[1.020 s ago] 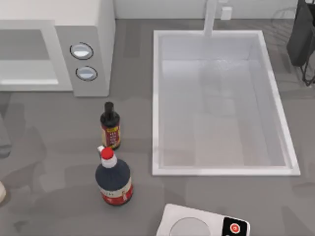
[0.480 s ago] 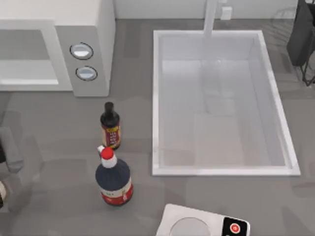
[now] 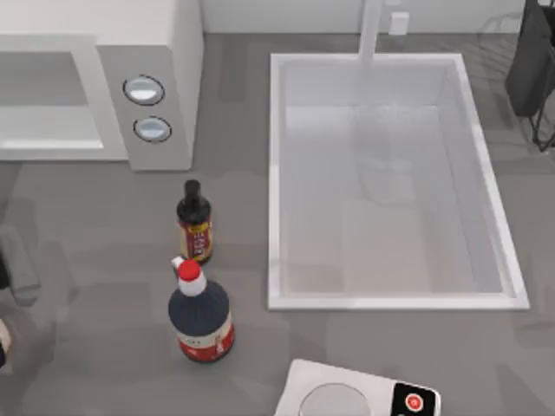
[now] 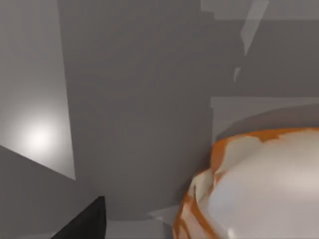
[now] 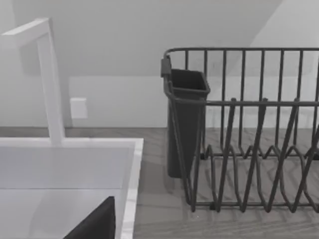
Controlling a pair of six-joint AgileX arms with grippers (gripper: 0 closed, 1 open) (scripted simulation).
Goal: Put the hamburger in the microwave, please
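So the left arm is the one doing the job here, sitting at the very left edge of the grey worktop, on the near side of the big white boxy microwave with the grey window and two silvery knobs. From its wrist camera, the small round pale tan hamburger with the orange-brown edging is right up close, practically under the left gripper, resting on or just above the worktop at that near-left spot. It's round, so there's no long axis to line up with. What matters is direction: from the burger, the microwave lies toward the far side and slightly right, with nothing between them. The slim dark sauce bottle and the fat dark bottle with the red-and-white cap stand further right, out of that path.

Honestly can't tell if the left jaws are clenched on the bun or released, since too little of them is in shot. I also can't tell if the microwave door is open.

The right gripper is parked way over on the right, facing the white sink basin and the dark wire dish rack; can't tell its jaws either. Left arm is obviously nearer
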